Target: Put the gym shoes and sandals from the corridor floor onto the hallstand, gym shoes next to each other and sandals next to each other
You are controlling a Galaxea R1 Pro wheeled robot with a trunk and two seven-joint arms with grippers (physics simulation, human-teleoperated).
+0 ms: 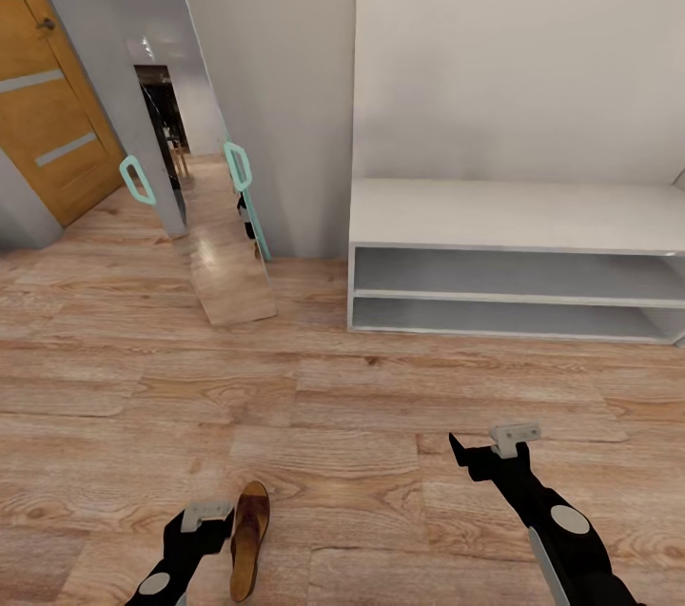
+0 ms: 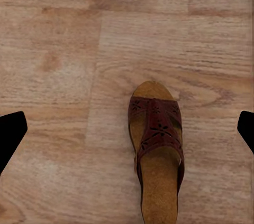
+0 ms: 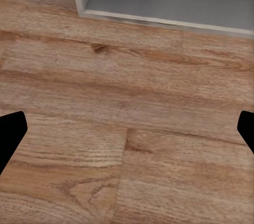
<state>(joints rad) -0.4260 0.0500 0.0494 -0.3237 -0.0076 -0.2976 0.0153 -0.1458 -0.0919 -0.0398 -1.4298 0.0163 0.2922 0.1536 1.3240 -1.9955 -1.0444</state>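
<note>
One brown sandal (image 1: 249, 539) with a tan footbed lies on the wood-plank corridor floor (image 1: 342, 416) at the near edge, toe pointing away from me. My left gripper (image 1: 204, 530) hovers just left of it, open. In the left wrist view the sandal (image 2: 156, 152) lies between the spread fingertips (image 2: 11, 134), nearer one side, untouched. My right gripper (image 1: 485, 454) hangs open over bare floor, well short of the hallstand (image 1: 514, 216), a pale bench with two open shelves against the wall. The right wrist view shows the hallstand's bottom corner (image 3: 159, 2). The gym shoes are out of view.
A tall mirror panel (image 1: 224, 244) with teal handles leans against the wall left of the hallstand. A wooden door (image 1: 43, 111) stands at the far left. Wide floor lies between me and the bench.
</note>
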